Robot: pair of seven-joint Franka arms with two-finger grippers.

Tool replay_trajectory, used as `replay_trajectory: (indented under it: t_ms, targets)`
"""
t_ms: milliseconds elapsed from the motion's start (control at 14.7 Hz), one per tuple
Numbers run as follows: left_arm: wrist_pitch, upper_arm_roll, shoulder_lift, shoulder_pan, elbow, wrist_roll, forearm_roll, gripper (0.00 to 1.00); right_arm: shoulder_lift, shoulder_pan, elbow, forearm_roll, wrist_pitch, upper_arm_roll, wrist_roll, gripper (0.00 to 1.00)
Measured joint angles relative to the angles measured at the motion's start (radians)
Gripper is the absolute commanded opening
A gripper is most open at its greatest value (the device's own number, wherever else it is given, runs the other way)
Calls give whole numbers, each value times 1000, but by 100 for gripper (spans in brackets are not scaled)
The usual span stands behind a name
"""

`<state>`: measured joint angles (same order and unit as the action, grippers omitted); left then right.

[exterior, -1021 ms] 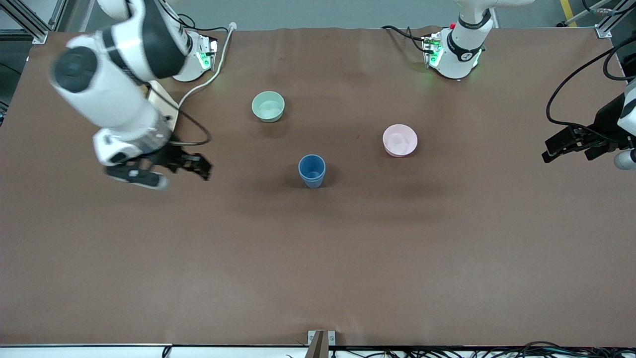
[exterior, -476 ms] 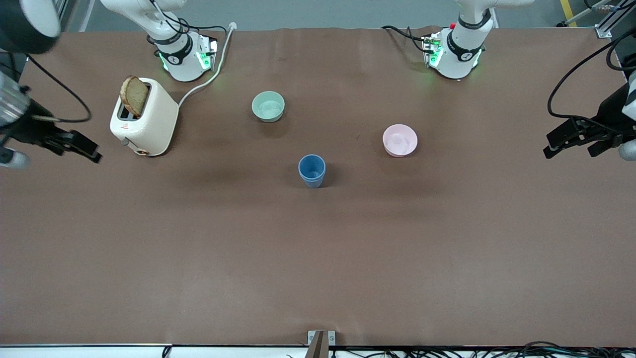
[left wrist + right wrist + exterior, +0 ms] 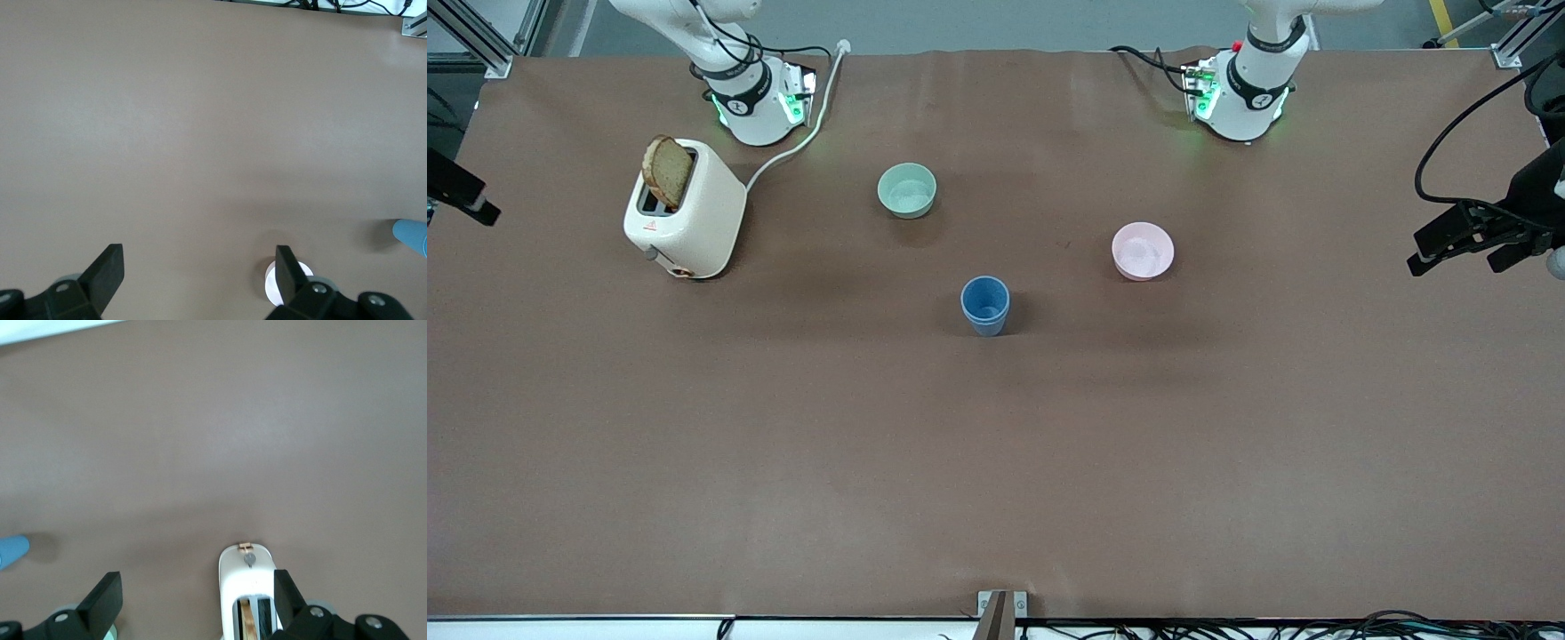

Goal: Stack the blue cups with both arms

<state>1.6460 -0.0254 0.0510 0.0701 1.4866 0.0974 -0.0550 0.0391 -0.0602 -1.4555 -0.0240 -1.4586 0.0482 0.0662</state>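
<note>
One blue cup shape (image 3: pixel 985 305) stands upright mid-table, nearer the front camera than both bowls; I cannot tell whether a second cup sits nested in it. It shows at the edge of the left wrist view (image 3: pixel 412 235) and of the right wrist view (image 3: pixel 12 551). My left gripper (image 3: pixel 197 273) is open and empty, up over the left arm's end of the table (image 3: pixel 1463 253). My right gripper (image 3: pixel 195 597) is open and empty, up at the right arm's end, with only a dark part of it in the front view (image 3: pixel 463 191).
A pale green bowl (image 3: pixel 907 189) and a pink bowl (image 3: pixel 1143 250) stand farther from the front camera than the cup. A cream toaster (image 3: pixel 689 218) with a bread slice stands near the right arm's base; it shows in the right wrist view (image 3: pixel 245 590).
My right arm has swung from over the toaster out to the table's end, uncovering the toaster. My left gripper has drifted slightly outward. The cup and bowls have not moved.
</note>
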Motion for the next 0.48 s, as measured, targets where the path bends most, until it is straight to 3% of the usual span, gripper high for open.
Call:
replay_trajectory:
  t_ms: [476]
  targets:
    - [0, 1, 0, 1, -2, 0, 40, 100, -54, -8, 20, 0, 42, -3, -62, 100]
